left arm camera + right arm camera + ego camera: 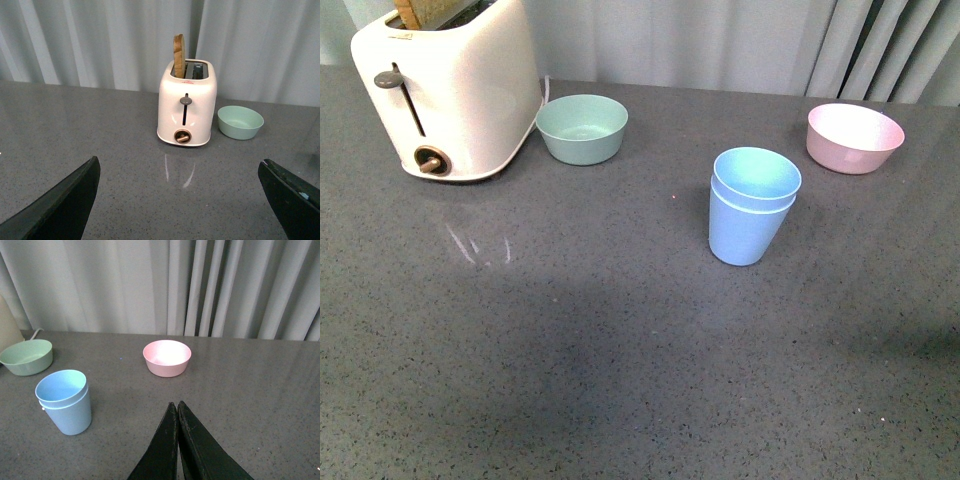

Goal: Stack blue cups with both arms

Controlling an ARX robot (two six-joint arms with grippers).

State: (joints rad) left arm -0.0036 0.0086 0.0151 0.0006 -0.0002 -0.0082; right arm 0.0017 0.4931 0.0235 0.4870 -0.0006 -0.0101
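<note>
Two light-blue cups (751, 206) stand nested, one inside the other, upright on the grey table right of centre. The right wrist view shows the same cups (66, 401) off to one side of my right gripper (176, 404), which is shut with its fingers pressed together and holds nothing. My left gripper (180, 167) is open wide over bare table, its two fingers (65, 200) far apart, facing the toaster. Neither arm shows in the front view.
A white toaster (445, 88) with a slice of bread stands at the back left, a mint-green bowl (582, 128) beside it. A pink bowl (854, 137) sits at the back right. Grey curtains hang behind the table.
</note>
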